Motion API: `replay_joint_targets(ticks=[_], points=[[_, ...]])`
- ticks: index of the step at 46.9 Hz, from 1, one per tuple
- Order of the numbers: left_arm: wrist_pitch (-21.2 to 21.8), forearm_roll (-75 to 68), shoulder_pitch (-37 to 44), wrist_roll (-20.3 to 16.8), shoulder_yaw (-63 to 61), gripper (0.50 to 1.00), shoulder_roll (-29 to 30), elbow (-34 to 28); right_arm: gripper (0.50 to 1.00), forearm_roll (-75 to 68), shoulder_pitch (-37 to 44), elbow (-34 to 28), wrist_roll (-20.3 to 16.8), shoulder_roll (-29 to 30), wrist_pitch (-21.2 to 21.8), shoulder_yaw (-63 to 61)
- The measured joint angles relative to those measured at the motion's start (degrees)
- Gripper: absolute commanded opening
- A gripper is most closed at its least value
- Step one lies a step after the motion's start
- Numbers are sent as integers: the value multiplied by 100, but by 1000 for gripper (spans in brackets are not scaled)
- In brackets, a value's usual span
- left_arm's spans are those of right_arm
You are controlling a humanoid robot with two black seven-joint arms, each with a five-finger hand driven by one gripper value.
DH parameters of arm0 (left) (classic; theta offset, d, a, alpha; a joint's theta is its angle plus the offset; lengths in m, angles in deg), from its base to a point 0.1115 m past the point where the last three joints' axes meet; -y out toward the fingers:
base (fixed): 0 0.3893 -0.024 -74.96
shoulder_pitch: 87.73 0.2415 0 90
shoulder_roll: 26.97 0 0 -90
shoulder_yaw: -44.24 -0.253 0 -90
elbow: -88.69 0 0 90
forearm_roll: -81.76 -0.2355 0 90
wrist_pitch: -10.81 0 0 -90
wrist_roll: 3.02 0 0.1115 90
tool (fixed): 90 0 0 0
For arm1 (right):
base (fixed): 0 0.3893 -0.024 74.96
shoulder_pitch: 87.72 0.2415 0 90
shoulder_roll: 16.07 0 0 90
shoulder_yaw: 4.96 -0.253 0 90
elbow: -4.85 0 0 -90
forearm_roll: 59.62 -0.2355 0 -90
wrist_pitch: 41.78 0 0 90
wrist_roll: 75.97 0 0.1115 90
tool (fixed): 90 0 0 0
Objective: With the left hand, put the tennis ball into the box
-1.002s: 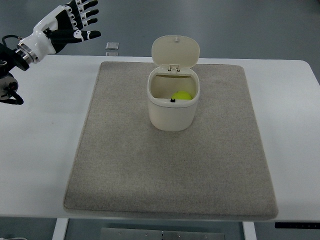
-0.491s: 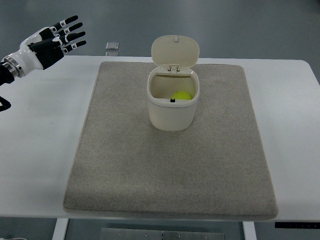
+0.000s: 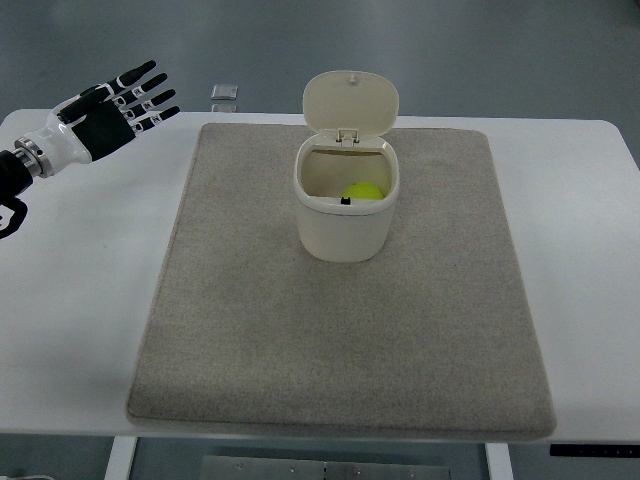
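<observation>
A yellow-green tennis ball (image 3: pixel 363 191) lies inside a cream box (image 3: pixel 345 226) whose hinged lid (image 3: pixel 351 101) stands open at the back. The box stands on a grey mat (image 3: pixel 340 320) in the middle of the white table. My left hand (image 3: pixel 112 107), black and white, hovers over the table's far left corner, well to the left of the box. Its fingers (image 3: pixel 150 97) are spread and hold nothing. The right arm is out of view.
A small grey square object (image 3: pixel 225 93) lies beyond the table's far edge, behind the mat's left corner. The white table (image 3: pixel 80 300) extends around the mat on all sides.
My left hand has moved down and back toward the left edge, lowering over the table's far left corner. It stays open. The ball and box have not moved.
</observation>
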Motion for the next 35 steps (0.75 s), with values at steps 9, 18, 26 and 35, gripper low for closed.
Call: replay_joint_targets(ticks=[9,18,26,35], points=[[1,23,-27,142,178,992,-262,21,901,0,1,-3,1,0,0,0],[1,23,2,176,216,992,-331,11,901,-18,-2,-19,1,0,5,-29],[1,14,14,174,216,992,-331,-29,901,-19,-9,-85,0,0,17,-27],[1,4,15,168,208,992,-331,-37,901,-19,-13,-83,19,0,12,-11]])
